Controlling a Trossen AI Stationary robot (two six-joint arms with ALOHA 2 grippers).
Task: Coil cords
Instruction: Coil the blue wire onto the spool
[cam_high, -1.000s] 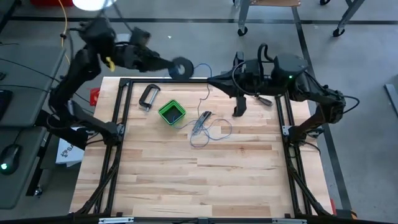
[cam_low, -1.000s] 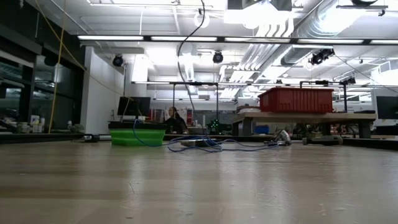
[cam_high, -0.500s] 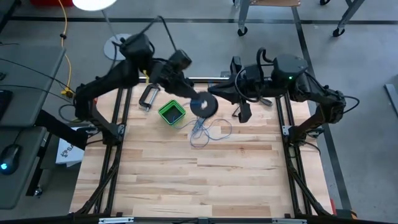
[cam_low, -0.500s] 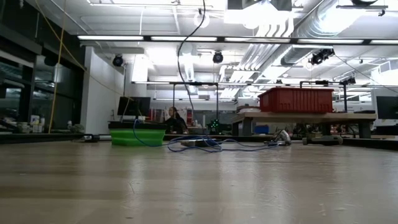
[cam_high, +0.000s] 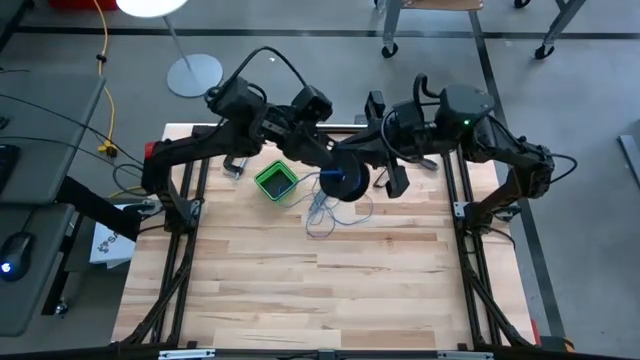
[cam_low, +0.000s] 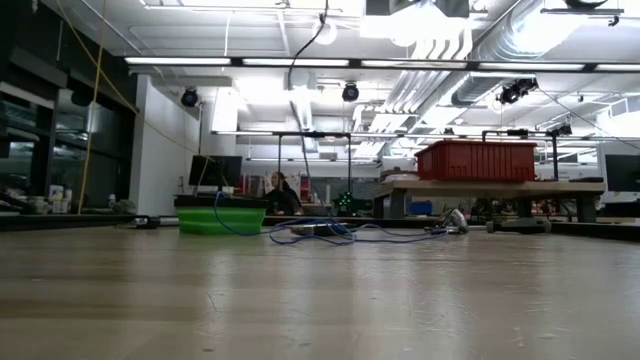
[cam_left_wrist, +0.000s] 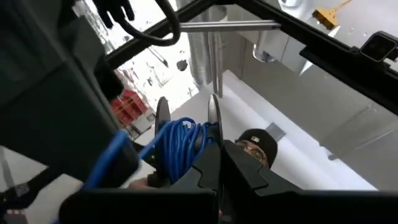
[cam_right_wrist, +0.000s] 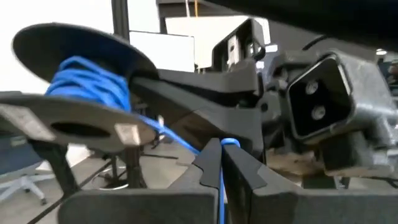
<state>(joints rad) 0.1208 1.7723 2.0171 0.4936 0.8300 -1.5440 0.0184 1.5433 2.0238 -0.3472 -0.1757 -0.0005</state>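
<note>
Your left pincer (cam_high: 335, 172) is closed on the dark round spool (cam_high: 345, 181), holding it in the air above the far part of the desk (cam_high: 330, 290), just right of the green box (cam_high: 276, 180). In the left wrist view the spool (cam_left_wrist: 186, 140) sits just past the closed fingers (cam_left_wrist: 214, 168), its flanges framing several turns of blue wire (cam_left_wrist: 180, 140).

Your right pincer (cam_high: 388, 178) is pinched shut on the thin blue wire (cam_right_wrist: 221, 180), which runs between its fingertips and up to the winding on the spool (cam_right_wrist: 81, 81) close in front of it. From above, the two pincers are near each other, the spool between them.

The rest of the wire (cam_high: 335, 212) lies in loose loops on the desk below the spool. A metal clamp (cam_high: 236, 163) rests left of the green box.
</note>
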